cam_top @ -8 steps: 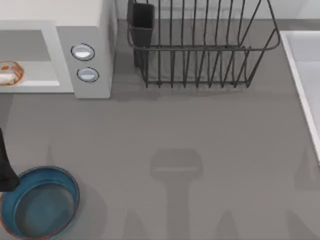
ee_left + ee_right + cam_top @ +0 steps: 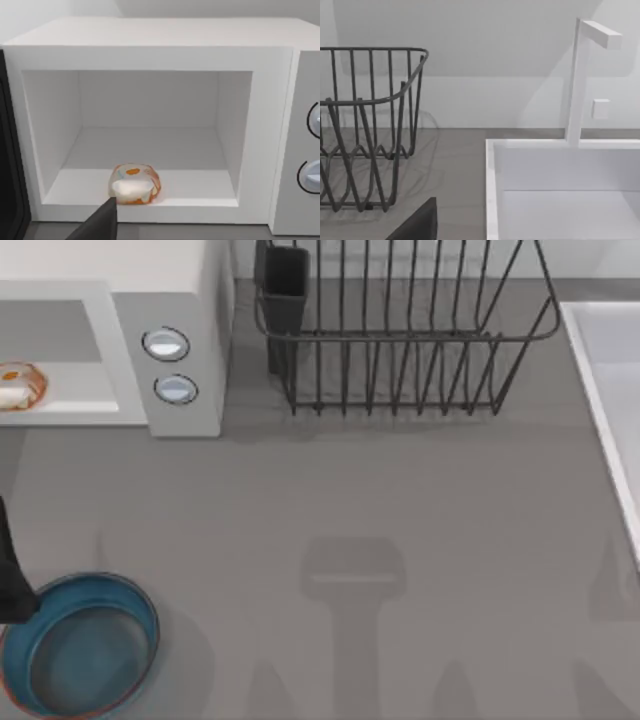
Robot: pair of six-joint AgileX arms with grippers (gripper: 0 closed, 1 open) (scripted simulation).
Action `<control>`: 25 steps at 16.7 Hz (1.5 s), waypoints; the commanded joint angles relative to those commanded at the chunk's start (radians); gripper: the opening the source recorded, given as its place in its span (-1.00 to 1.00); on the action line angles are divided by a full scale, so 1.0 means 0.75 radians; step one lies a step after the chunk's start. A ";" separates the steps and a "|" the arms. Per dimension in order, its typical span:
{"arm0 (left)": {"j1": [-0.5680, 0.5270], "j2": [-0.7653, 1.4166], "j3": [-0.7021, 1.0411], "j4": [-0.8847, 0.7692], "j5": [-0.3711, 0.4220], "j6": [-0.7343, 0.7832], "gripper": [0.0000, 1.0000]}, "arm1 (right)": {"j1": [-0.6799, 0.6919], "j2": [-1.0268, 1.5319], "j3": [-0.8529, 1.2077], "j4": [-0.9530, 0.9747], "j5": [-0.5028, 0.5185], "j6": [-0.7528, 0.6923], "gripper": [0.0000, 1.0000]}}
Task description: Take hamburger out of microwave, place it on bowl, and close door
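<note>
The white microwave (image 2: 170,300) stands at the table's far left with its cavity open. The hamburger (image 2: 134,184), a small cream lump with an orange spot, lies at the front of the cavity floor (image 2: 18,387). The door (image 2: 10,160) is swung open, and its dark edge shows beside the cavity. The blue-teal bowl (image 2: 80,645) sits at the near left of the table. My left gripper (image 2: 100,224) hovers in front of the microwave, just short of the hamburger and facing it. Its dark arm (image 2: 10,585) touches the bowl's rim in the top view. My right gripper (image 2: 417,225) is parked near the sink.
A black wire dish rack (image 2: 400,330) stands at the back centre, right of the microwave's two silver knobs (image 2: 165,344). A white sink (image 2: 610,390) with a tap (image 2: 580,75) runs along the right side. Grey tabletop (image 2: 350,500) lies between them.
</note>
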 joint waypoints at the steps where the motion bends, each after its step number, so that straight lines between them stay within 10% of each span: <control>1: 0.000 0.000 0.000 0.000 0.000 0.000 1.00 | 0.000 0.000 0.000 0.000 0.000 0.000 1.00; 17: 0.001 0.012 0.005 0.006 0.001 0.000 1.00 | 0.000 0.000 0.000 0.000 0.000 0.000 1.00; 25: 0.038 0.552 0.204 0.268 0.046 0.018 1.00 | 0.000 0.000 0.000 0.000 0.000 0.000 1.00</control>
